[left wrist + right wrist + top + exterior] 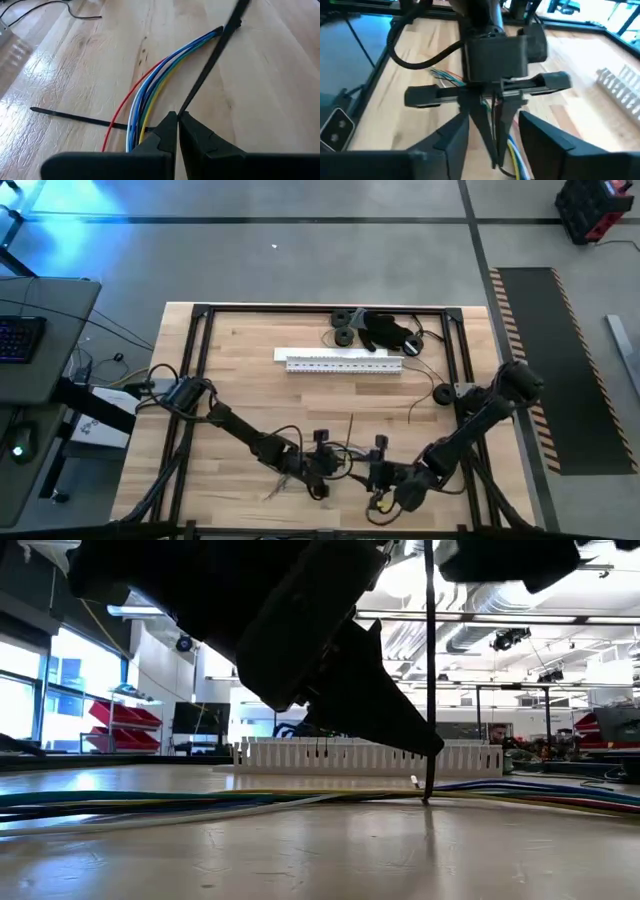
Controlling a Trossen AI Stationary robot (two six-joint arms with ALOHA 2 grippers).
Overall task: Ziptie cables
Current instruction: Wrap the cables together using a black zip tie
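slippage is the likely fault here: the left gripper (177,120) has its fingers clenched on one thin black plastic ziptie (210,65), which could pull free or miss the bundle. about six thin coloured cables (150,95) lie bunched on the wooden desk (75,65), the same ziptie (70,116) crossing under them. the right gripper (490,145) hovers just beside with fingers released, gripping nothing.

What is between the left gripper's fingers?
In the left wrist view, the left gripper pinches a black zip tie that crosses under the cables.
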